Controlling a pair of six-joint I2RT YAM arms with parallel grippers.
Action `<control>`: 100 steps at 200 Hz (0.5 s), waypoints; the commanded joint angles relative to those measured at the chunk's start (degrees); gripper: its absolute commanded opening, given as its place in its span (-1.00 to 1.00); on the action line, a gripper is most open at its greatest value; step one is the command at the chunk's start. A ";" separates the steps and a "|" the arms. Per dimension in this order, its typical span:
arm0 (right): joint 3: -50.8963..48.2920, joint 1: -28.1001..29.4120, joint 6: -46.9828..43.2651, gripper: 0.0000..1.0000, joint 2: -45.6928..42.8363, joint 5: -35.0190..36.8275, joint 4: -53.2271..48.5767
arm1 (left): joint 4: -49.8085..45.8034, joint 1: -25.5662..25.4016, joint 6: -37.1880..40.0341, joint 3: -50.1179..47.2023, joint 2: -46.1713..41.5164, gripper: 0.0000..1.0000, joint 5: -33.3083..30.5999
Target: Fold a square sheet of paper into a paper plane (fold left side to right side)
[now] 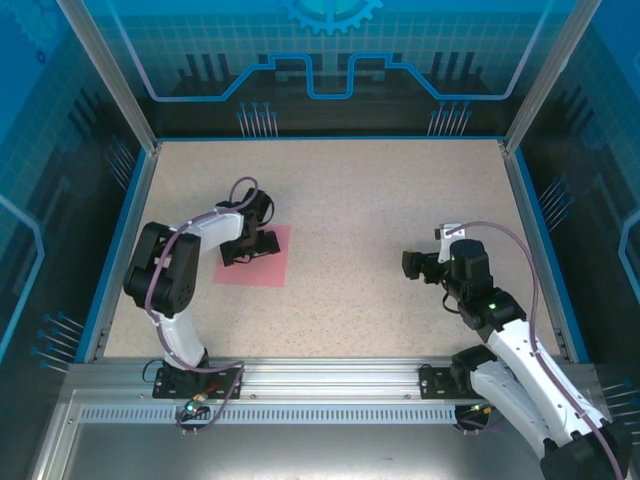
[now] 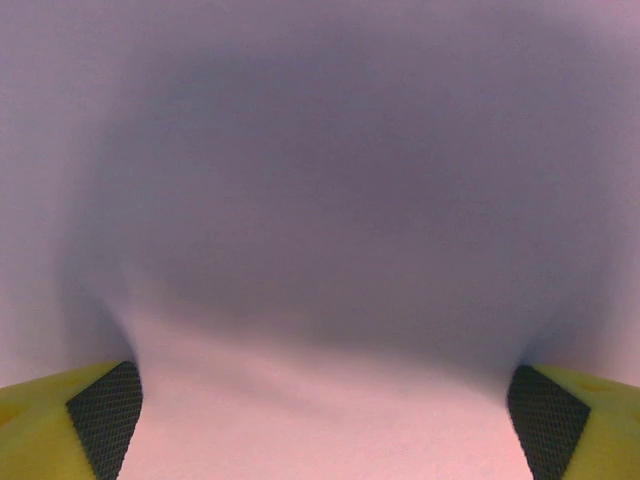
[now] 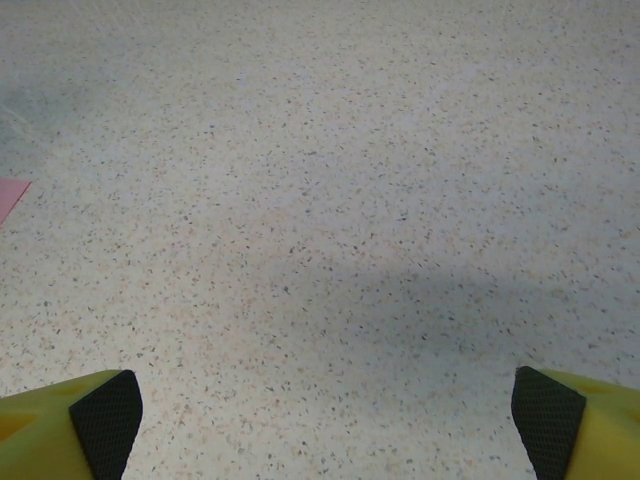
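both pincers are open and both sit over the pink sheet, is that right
Not quite. Both are open, but just the left pincer sits over the square sheet of paper. The right pincer hangs over bare table, well off to the sheet's right, as the top external view shows.

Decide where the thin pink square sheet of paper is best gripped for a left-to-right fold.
Probably its left edge, approached from the left: the thin pink square sheet of paper lies flat on the speckled table, and the left gripper is over it.
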 commanded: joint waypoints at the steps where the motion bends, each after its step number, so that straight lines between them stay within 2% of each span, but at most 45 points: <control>1: 0.60 1.04 1.50 0.98 -1.60 1.85 -2.75 | -4.93 -3.07 -3.29 1.43 2.56 0.97 -2.43; 16: 0.52 1.02 1.72 0.98 -1.89 1.96 -2.90 | -4.29 -4.81 -4.72 0.92 3.69 0.97 -1.39; 100: 0.85 1.06 2.62 0.98 -1.48 1.96 -3.50 | 2.43 -17.52 -14.65 2.10 8.14 0.97 15.66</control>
